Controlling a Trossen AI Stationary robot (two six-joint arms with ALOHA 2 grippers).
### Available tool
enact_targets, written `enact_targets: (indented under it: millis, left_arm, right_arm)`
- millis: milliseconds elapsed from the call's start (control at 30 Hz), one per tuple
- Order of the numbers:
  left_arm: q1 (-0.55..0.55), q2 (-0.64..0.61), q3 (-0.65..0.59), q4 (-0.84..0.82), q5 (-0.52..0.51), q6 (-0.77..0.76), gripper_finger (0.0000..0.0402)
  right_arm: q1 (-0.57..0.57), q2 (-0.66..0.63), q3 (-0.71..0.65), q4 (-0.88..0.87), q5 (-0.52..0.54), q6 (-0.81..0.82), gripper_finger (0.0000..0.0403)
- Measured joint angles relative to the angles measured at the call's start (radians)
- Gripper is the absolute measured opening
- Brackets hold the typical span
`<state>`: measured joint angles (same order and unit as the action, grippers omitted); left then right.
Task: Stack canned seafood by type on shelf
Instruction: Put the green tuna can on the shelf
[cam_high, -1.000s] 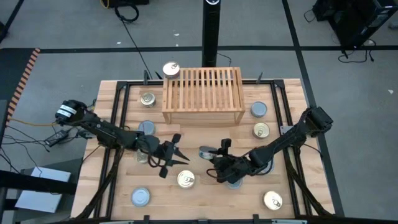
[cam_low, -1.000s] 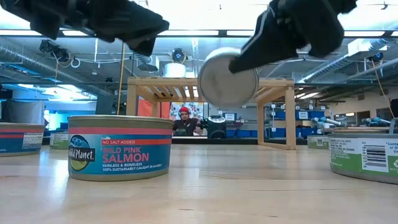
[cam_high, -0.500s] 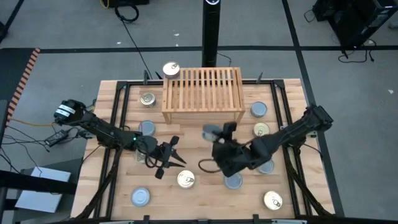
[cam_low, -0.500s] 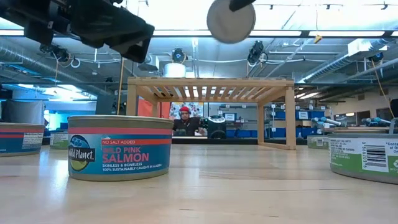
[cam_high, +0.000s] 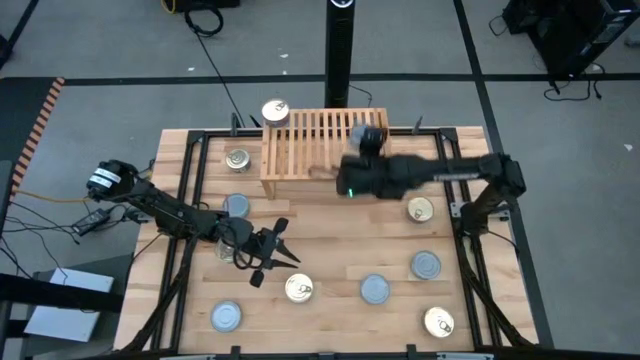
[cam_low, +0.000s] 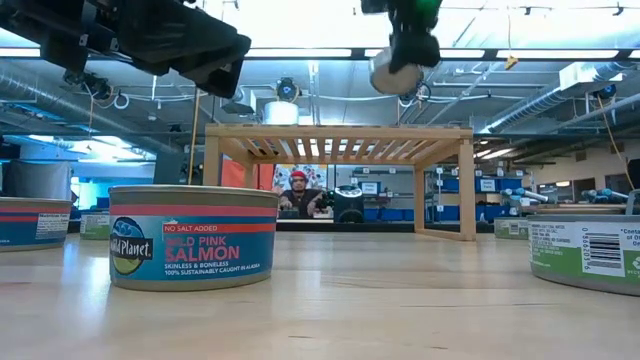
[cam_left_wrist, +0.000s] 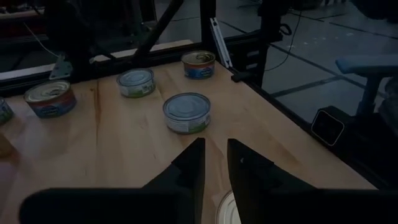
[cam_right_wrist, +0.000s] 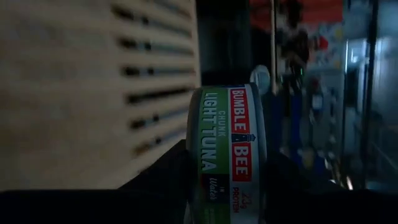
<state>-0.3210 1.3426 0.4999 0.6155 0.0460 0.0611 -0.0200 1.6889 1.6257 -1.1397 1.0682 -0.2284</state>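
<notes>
Right wrist view: right gripper fingers clamp a tuna tin on its flat faces, and the tin sits roughly flat, its short axis running roughly up and down between the fingers. Label reads green, white and red, "Chunk Light Tuna". High view puts this tin above the right end of the shelf, over the slatted top, clear of it in the low view. One gold-lidded tin stands at the shelf's far left corner.

Left gripper hovers over the left-centre bench, fingers narrowly apart, holding nothing. Loose tins lie flat around: a silver-lidded tin, a gold-lidded one, a salmon tin upright.
</notes>
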Motion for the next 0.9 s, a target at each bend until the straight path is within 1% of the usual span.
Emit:
enact_targets:
  millis: [33, 200, 400, 600, 900]
  left_arm:
    - [0.000, 0.000, 0.000, 0.001, 0.000, -0.007, 0.0074]
    - [0.000, 0.000, 0.000, -0.007, 0.000, -0.009, 0.0074]
    - [0.000, 0.000, 0.000, -0.007, -0.003, -0.009, 0.0074]
    - [0.000, 0.000, 0.000, -0.008, -0.004, 0.010, 0.0074]
    - [0.000, 0.000, 0.000, -0.013, -0.004, 0.015, 0.0074]
  right_arm:
    - [-0.035, 0.000, 0.000, 0.009, -0.020, -0.025, 0.0153]
    - [-0.212, 0.001, 0.000, 0.094, -0.191, -0.150, 0.0153]
    - [-0.354, 0.001, 0.000, 0.180, -0.273, -0.264, 0.0153]
    - [-0.435, 0.010, -0.011, 0.197, -0.344, -0.294, 0.0153]
    - [-0.476, 0.011, -0.088, 0.245, -0.369, -0.304, 0.0153]
